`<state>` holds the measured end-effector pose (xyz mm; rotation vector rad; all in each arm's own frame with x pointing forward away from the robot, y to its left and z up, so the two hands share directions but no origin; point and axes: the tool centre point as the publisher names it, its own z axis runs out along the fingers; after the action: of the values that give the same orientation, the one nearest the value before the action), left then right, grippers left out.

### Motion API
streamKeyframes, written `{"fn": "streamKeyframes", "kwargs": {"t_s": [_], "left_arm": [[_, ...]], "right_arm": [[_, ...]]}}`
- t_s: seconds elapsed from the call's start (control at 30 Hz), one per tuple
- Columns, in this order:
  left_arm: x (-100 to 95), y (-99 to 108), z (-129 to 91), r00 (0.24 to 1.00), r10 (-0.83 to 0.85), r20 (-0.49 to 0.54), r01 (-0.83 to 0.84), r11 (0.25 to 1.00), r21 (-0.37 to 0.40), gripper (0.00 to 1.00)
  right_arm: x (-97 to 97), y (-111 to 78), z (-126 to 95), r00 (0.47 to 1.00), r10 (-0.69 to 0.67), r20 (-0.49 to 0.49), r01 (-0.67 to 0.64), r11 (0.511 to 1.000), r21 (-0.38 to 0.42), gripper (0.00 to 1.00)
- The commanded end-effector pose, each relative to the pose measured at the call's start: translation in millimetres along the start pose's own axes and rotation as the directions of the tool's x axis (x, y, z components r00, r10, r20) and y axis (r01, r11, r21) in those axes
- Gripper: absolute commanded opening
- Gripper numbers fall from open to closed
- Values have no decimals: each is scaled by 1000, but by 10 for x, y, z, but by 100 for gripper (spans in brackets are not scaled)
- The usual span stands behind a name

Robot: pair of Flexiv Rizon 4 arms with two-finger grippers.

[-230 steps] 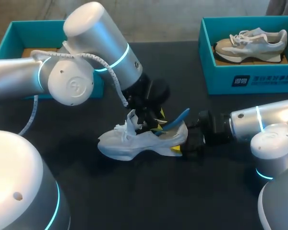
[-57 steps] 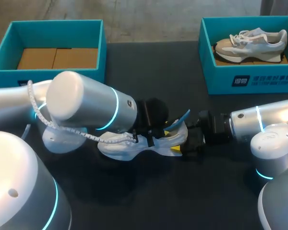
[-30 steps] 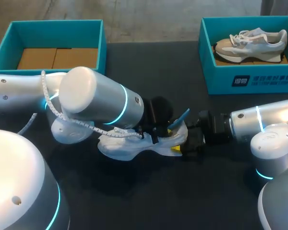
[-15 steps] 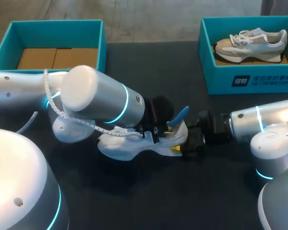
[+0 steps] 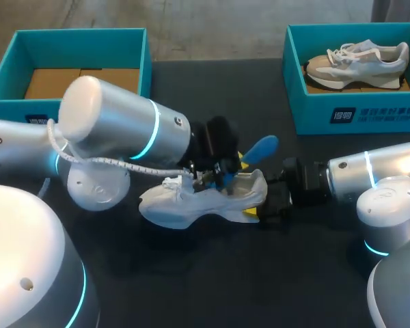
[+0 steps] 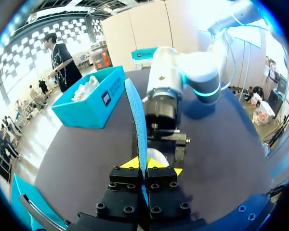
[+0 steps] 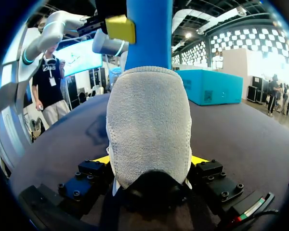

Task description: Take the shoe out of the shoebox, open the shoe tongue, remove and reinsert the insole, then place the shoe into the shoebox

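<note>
The dark table [image 5: 191, 287] carries everything. The left arm [image 5: 116, 130] comes in low from the left, its thick silver link lying across toward the middle and its wrist angled down over the shoe's opening. The right arm [image 5: 369, 174] lies nearly level, coming in from the right.

The left box [image 5: 7, 75] sits open at the far left, showing a bare cardboard floor. The right box [image 5: 355, 113] at the far right holds a second shoe [image 5: 359, 63].

The white shoe [image 5: 191, 201] stands on its sole mid-table, outside both boxes, with its toe toward the left. The right end effector [image 7: 149, 161] grasps its heel from both sides.

The blue insole [image 5: 260, 147] rises tilted out of the shoe, its free end up over the heel. The left end effector [image 6: 143, 166] is clenched on its lower part.
</note>
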<state>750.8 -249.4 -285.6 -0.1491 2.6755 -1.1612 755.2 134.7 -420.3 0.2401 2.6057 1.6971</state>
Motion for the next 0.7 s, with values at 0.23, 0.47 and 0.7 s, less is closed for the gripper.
{"fn": "streamKeyframes", "kwargs": {"t_s": [0.23, 0.47, 0.7], "left_arm": [[-80, -447, -296, 994, 46, -95, -33, 989, 141, 0], [-109, -783, -453, 989, 96, -113, -70, 974, 217, 0], [-106, -1027, -595, 978, 157, -138, -112, 952, 286, 0]], "right_arm": [[-16, -15, 24, 1000, 1, 0, -1, 1000, 5, 0], [-16, -15, 24, 1000, 1, 0, -1, 1000, 5, 0], [-16, -15, 24, 1000, 1, 0, -1, 1000, 5, 0]]}}
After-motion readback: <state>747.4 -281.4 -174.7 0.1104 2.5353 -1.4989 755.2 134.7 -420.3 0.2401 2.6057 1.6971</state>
